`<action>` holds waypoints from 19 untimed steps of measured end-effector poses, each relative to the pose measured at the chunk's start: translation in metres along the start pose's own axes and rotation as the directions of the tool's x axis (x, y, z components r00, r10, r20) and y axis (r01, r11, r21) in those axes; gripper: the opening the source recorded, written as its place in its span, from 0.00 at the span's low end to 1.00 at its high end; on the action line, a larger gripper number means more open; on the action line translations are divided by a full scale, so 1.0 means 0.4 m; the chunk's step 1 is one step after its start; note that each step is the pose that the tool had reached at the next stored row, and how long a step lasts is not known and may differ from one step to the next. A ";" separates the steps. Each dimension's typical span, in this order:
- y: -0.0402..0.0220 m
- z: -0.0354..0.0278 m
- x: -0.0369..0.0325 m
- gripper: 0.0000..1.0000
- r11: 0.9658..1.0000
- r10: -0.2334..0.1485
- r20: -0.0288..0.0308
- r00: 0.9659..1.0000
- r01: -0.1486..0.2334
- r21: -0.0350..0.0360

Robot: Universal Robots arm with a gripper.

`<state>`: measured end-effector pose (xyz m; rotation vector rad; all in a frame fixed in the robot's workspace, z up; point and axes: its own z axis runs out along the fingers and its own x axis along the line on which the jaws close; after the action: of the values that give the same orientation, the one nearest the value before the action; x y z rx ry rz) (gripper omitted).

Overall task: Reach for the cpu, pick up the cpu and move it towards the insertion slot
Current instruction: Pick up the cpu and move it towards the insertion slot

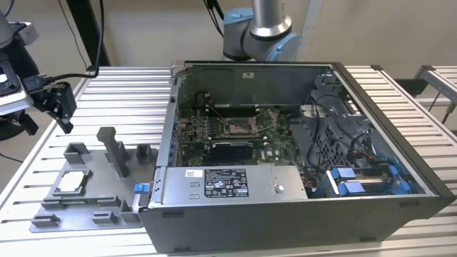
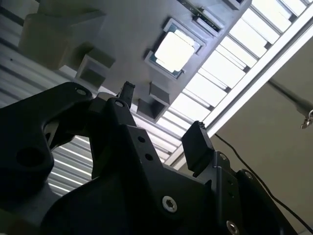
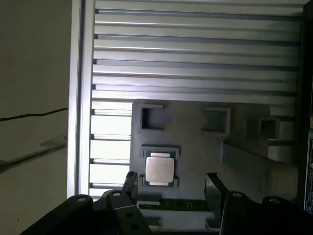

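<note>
The cpu (image 1: 72, 182) is a small silvery square lying flat in a recess of the grey fixture plate (image 1: 93, 217), at the exterior view's left. Both wrist views show its pale metal face (image 3: 159, 169) (image 2: 174, 50). My gripper (image 1: 63, 115) hangs in the air well above and behind the fixture, apart from the chip. In both wrist views its black fingers (image 3: 212, 186) (image 2: 195, 142) stand apart, and the gripper (image 3: 171, 185) (image 2: 161, 117) is open with nothing between them. The insertion slot (image 1: 236, 127) sits on the green board inside the open computer case.
The open computer case (image 1: 400, 176) takes up the middle of the slatted metal table (image 1: 128, 91). A grey power supply (image 1: 236, 184) lies along its front. Upright grey posts (image 1: 114, 150) rise from the fixture beside the cpu. The arm's base (image 1: 257, 32) stands behind the case.
</note>
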<state>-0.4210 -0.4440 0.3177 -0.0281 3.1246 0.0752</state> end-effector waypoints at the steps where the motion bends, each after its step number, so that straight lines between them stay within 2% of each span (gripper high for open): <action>1: 0.000 0.005 0.000 1.00 1.000 0.000 0.000 1.000 0.000 0.000; 9: -0.008 0.040 0.001 1.00 1.000 0.000 0.000 1.000 0.000 0.000; 15: -0.056 0.066 0.002 1.00 1.000 0.001 0.001 1.000 -0.001 0.000; 17: -0.064 0.075 0.002 1.00 1.000 0.001 0.001 1.000 -0.001 0.000; 19: -0.065 0.083 0.003 1.00 1.000 0.001 0.001 1.000 -0.001 0.000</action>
<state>-0.4211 -0.4685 0.2830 -0.0264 3.1238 0.0754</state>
